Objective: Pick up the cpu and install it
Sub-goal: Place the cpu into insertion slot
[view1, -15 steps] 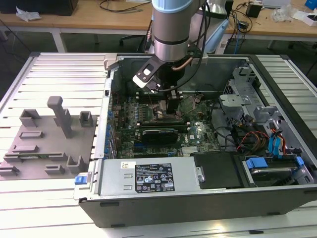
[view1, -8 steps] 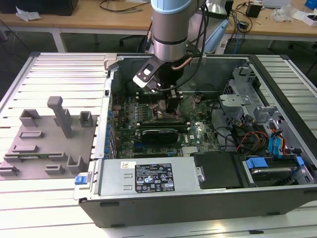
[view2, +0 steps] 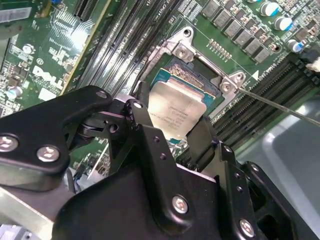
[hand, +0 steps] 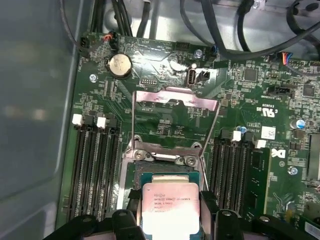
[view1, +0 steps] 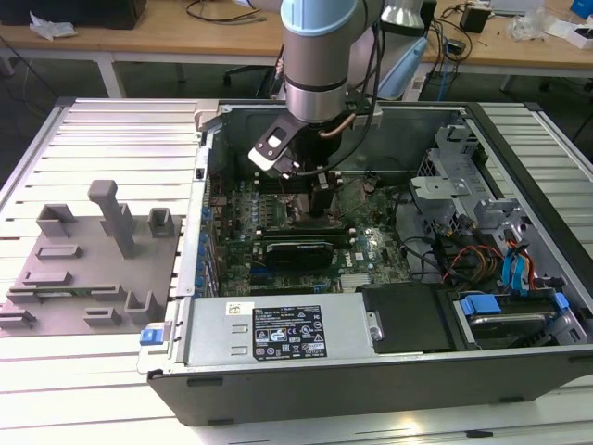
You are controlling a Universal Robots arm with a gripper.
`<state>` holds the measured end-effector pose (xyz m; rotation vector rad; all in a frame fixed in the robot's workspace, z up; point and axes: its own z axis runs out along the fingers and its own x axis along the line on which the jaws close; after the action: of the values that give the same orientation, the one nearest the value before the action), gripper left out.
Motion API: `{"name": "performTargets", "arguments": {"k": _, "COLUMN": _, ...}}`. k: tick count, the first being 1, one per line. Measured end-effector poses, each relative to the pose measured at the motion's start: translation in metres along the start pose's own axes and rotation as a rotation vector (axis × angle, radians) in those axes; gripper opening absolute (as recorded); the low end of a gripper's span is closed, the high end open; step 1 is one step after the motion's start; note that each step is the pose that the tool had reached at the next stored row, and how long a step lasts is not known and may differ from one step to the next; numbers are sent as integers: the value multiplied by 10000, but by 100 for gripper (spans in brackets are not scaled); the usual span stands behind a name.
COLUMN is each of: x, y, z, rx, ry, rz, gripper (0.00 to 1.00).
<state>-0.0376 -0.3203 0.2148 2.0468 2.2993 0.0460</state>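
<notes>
The claw [view2: 174, 131] grasps the cpu [view2: 177, 106] by its opposite edges, which suits a light, stiff chip that seems fragile.

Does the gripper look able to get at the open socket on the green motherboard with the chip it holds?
Probably yes. The black gripper holds the silvery square cpu directly over the metal-framed socket. The hinged metal load plate is swung open, and nothing lies between.

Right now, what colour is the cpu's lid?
The cpu lid is silvery, clearest in the second wrist view.
</notes>
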Motion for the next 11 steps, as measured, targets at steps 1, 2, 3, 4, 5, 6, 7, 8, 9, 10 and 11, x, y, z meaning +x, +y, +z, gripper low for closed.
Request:
{"name": "performTargets", "arguments": {"k": 1, "x": 1, "y": -2, "z": 18, "rx": 0, "ry": -1, "rz": 0, "gripper": 55}}
{"name": "performTargets", "arguments": {"k": 2, "x": 2, "y": -3, "z": 35, "rx": -1, "ry": 0, "rz": 0, "gripper": 55}}
{"name": "performTargets", "arguments": {"k": 3, "x": 4, "y": -5, "z": 50, "rx": 0, "ry": -1, "rz": 1, "gripper": 55}}
{"name": "performTargets", "arguments": {"k": 4, "x": 7, "y": -5, "z": 63, "rx": 0, "ry": -2, "rz": 1, "gripper": 55}}
{"name": "performTargets", "arguments": {"k": 5, "x": 11, "y": -5, "z": 68, "rx": 1, "ry": -3, "rz": 4, "gripper": 55}}
{"name": "performTargets", "arguments": {"k": 6, "x": 18, "y": -5, "z": 73, "rx": 1, "ry": -3, "rz": 19, "gripper": 55}}
{"name": "performTargets", "arguments": {"k": 7, "x": 26, "y": -4, "z": 76, "rx": 1, "ry": -3, "rz": 34, "gripper": 55}}
{"name": "performTargets", "arguments": {"k": 8, "x": 32, "y": -3, "z": 78, "rx": 2, "ry": -5, "rz": 57, "gripper": 55}}
{"name": "performTargets", "arguments": {"k": 9, "x": 35, "y": -3, "z": 85, "rx": 4, "ry": -13, "rz": 202, "gripper": 55}}
{"name": "performTargets", "arguments": {"k": 10, "x": 35, "y": -3, "z": 89, "rx": 10, "ry": -25, "rz": 373, "gripper": 55}}
{"name": "performTargets", "arguments": {"k": 11, "x": 35, "y": -4, "z": 93, "rx": 15, "ry": -36, "rz": 548, "gripper": 55}}
